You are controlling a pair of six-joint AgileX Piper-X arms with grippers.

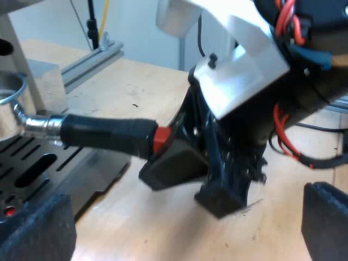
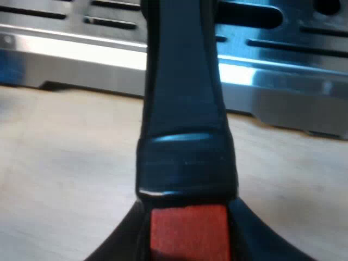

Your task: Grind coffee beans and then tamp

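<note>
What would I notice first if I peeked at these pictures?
The bright red end of the metal holder's dark handle jumps out, pinched in the right gripper above the wooden table. Next comes the holder's shiny metal cup, at the espresso machine's front over its slotted tray.

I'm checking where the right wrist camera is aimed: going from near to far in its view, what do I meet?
Red end → dark handle → espresso machine's slotted metal tray.
</note>
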